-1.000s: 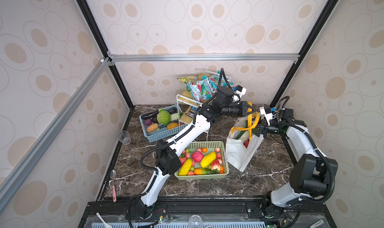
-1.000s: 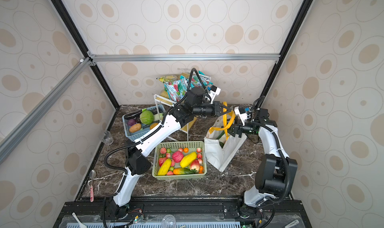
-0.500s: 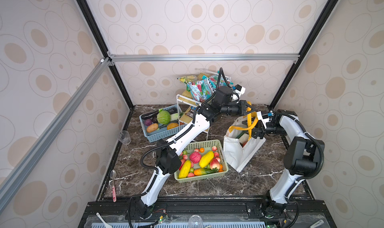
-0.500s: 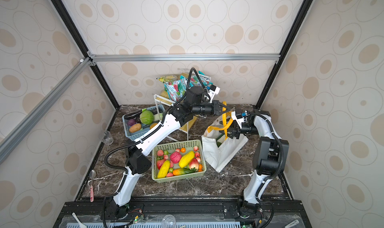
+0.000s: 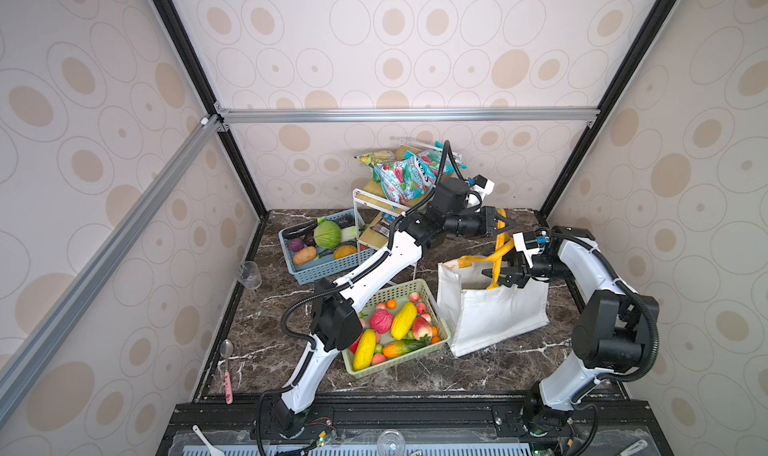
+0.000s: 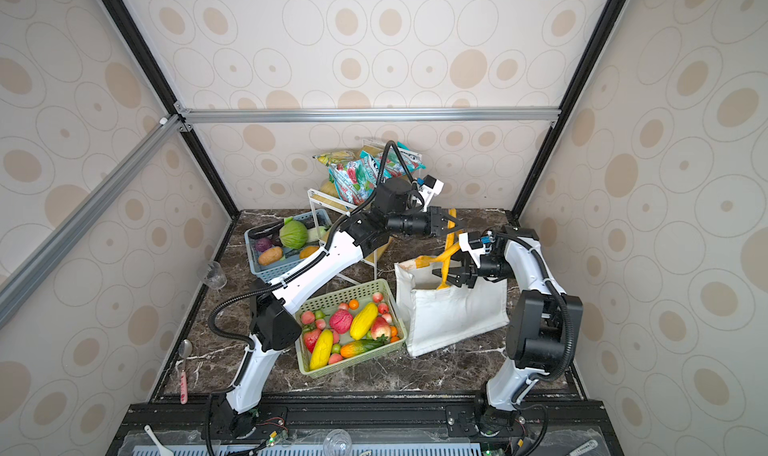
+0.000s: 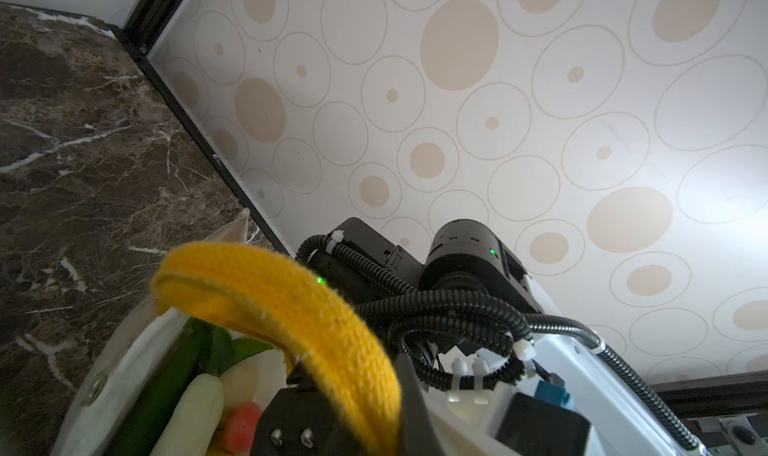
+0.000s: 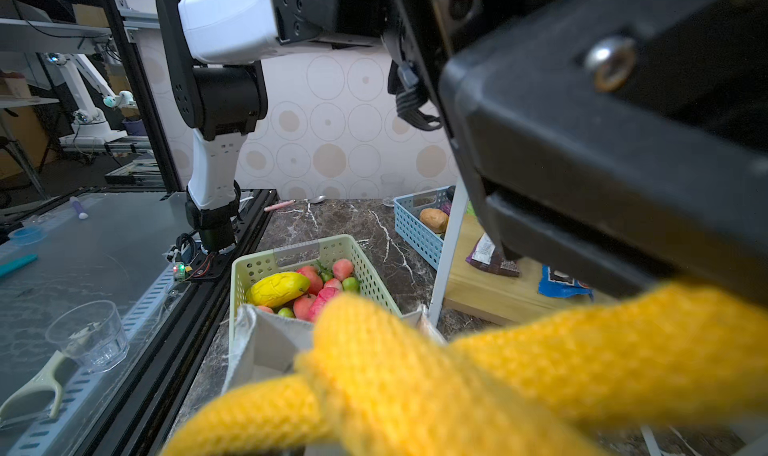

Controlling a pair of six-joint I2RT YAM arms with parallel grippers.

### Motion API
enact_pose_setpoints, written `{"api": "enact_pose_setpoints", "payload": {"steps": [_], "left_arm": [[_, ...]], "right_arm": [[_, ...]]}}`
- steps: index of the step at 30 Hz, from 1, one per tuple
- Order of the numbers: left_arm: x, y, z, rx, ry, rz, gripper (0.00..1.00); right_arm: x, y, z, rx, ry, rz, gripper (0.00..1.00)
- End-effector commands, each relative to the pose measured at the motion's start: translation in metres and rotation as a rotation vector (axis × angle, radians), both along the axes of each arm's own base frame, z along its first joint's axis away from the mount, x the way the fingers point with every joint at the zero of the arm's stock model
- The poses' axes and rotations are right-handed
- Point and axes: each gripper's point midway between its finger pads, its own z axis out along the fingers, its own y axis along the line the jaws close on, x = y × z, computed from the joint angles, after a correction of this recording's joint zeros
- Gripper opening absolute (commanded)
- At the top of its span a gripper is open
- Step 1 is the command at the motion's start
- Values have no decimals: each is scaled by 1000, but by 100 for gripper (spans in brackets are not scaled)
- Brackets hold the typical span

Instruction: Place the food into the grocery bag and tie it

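Left end effector (image 5: pixel 503 222) gripping strap (image 5: pixel 503 246); right end effector (image 5: pixel 496 278) parted (astride it); marble tabletop (image 5: pixel 259 329), dotted walls (image 5: pixel 415 58).

Two baskets stand here: one green basket (image 5: pixel 409 288) and one blue basket (image 5: pixel 328 268). There is one bag (image 5: pixel 494 316), one rack (image 5: pixel 371 234), one cup (image 5: pixel 248 273) and one spoon (image 5: pixel 227 379). Two arms work, a left arm (image 5: pixel 374 275) and a right arm (image 5: pixel 582 258). The green basket holds two long yellow fruits (image 5: pixel 404 321) (image 5: pixel 365 349); the blue basket holds one cabbage (image 5: pixel 327 233).
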Motion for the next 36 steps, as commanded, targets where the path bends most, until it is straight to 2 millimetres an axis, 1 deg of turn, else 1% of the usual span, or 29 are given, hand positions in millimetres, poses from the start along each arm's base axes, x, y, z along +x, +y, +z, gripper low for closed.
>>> {"api": "enact_pose_setpoints", "payload": {"steps": [1,4,7,9,13,16,18,23,27,28,30,32,33,34,36], "left_arm": [[1,11,48,-103,-101,63,0],[-4,5,45,-105,-99,57,0],[-5,2,46,-110,-114,59,0],[-1,5,46,-100,-125,75,0],[11,17,50,-95,-149,102,0],[14,20,53,-110,-160,105,0],[16,18,52,-118,-157,104,0],[24,16,54,-144,-161,110,0],[29,12,60,-174,-167,112,0],[29,10,59,-177,-167,108,0],[31,8,55,-175,-162,106,0],[31,6,52,-173,-160,103,0],[31,6,51,-173,-159,103,0],[32,5,48,-169,-154,103,0],[33,5,45,-164,-150,106,0]], "right_arm": [[-4,4,29,135,5,-61,56],[0,3,29,135,7,-63,56],[15,0,32,145,60,-63,52],[22,-1,36,150,87,-61,51],[33,-9,50,165,187,-72,48],[36,-13,59,171,247,-76,47],[34,-13,64,163,286,-68,48],[27,-12,60,129,356,-60,47],[31,-13,58,76,425,-52,45],[34,-14,59,52,459,-54,42],[46,-16,52,-1,588,-83,42],[73,-24,36,-78,667,-205,42],[85,-28,34,-93,681,-285,44],[86,-30,39,-83,644,-309,46],[75,-27,47,-80,594,-299,48]]}}
